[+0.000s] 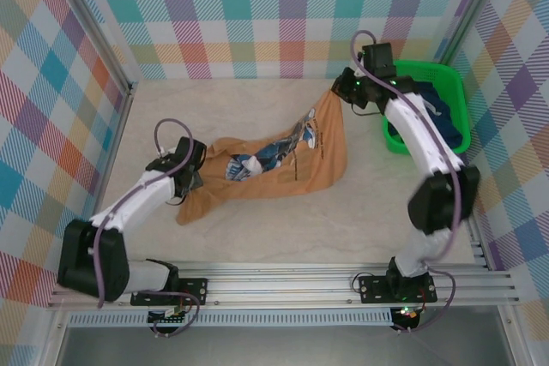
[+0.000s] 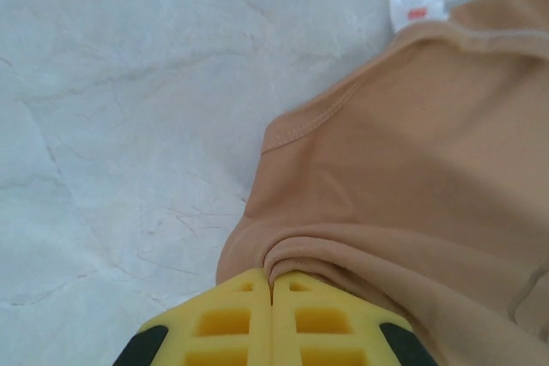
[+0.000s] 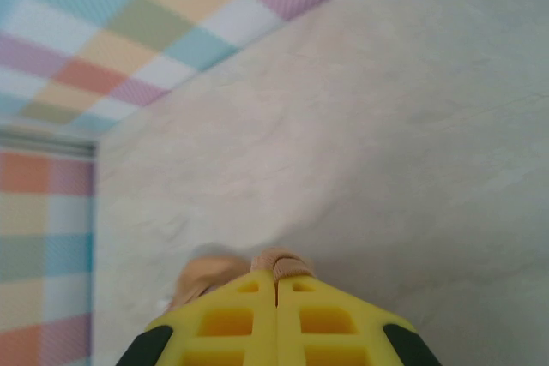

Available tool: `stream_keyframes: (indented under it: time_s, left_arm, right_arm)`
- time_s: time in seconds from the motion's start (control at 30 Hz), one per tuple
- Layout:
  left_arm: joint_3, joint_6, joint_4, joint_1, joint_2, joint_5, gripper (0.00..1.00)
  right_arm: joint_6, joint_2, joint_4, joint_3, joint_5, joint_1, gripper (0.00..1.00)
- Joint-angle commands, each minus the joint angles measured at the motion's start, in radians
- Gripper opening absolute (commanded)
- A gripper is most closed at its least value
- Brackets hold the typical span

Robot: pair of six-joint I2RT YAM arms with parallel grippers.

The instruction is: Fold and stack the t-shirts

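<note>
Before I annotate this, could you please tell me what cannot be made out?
Top view: the right arm covers the navy shirts in the green basket; count unclear.
Top view: the print on the tan-orange shirt is crumpled, unreadable.
Left wrist view: the white label is too small to read.
Right wrist view: the right gripper hides most of its pinched cloth.

Tan-orange t-shirt [image 1: 319,169], green basket [image 1: 425,64]

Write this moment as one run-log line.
left gripper: shut on tan-orange t-shirt | right gripper: shut on its far corner, raised | navy shirts: in green basket
</note>
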Motion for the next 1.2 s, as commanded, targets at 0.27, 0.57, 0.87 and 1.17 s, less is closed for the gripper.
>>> stream_keyframes:
  time_s: [0.27,0.57,0.87,1.17]
  left_arm:
    - [0.270,-0.122,-0.247,0.055,0.240,0.057,0.47]
    - [0.069,-0.288,-0.247,0.008,0.066,0.437,0.53]
    - [0.039,-0.293,-0.169,-0.089,0.270,0.464,0.54]
    - [0.020,-0.289,-0.146,-0.108,0.236,0.396,0.00]
  right_arm:
    - [-0.071,0.211,-0.236,0.129,0.113,-0.016,0.51]
    - [-0.016,-0.150,-0.124,-0.426,0.086,0.100,0.44]
    - [0.035,-0.256,-0.207,-0.691,0.133,0.091,0.47]
    - [0.063,-0.200,-0.120,-0.781,0.113,0.028,0.29]
